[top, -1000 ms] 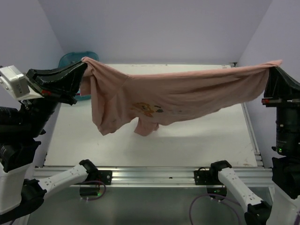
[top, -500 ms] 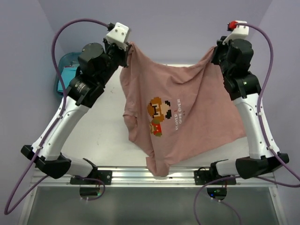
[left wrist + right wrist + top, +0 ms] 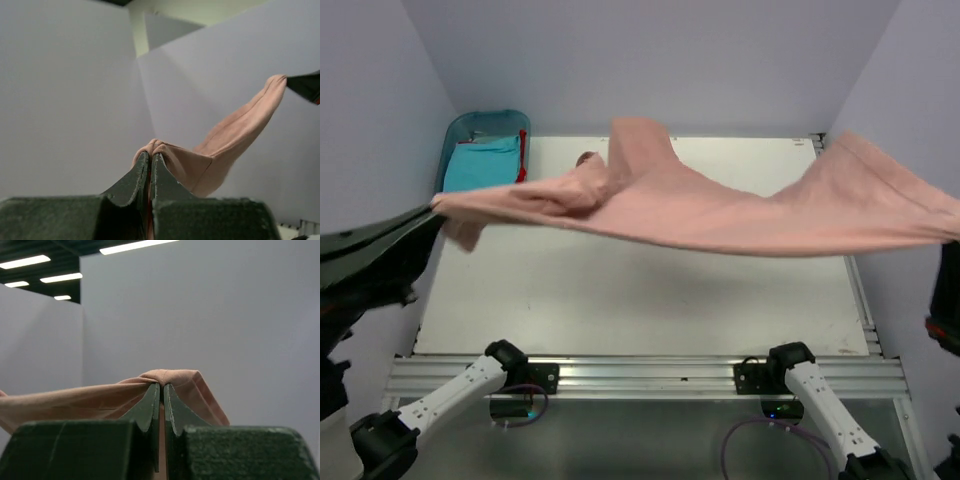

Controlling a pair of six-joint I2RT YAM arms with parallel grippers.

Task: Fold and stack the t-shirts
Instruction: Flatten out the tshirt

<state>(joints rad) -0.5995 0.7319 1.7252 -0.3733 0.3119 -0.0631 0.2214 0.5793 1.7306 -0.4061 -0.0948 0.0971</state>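
The dusty pink t-shirt (image 3: 720, 215) hangs stretched in the air across the whole table, its print hidden. My left gripper (image 3: 432, 208) is shut on its left end at the left edge of the top view; in the left wrist view the gripper (image 3: 151, 156) pinches a pink fold (image 3: 200, 165). My right gripper is past the right edge of the top view; in the right wrist view it (image 3: 161, 386) is shut on a bunched pink fold (image 3: 172, 376). A turquoise t-shirt (image 3: 482, 165) and a strip of red t-shirt (image 3: 523, 160) lie in the blue bin.
The blue plastic bin (image 3: 470, 125) stands at the table's back left corner. The white table (image 3: 620, 300) lies below the raised shirt. Purple walls close in on the left, back and right.
Both arms have swung outward and toward the front from the raised, far position. The pink shirt went from hanging upright with its print showing to being stretched nearly flat across the table.
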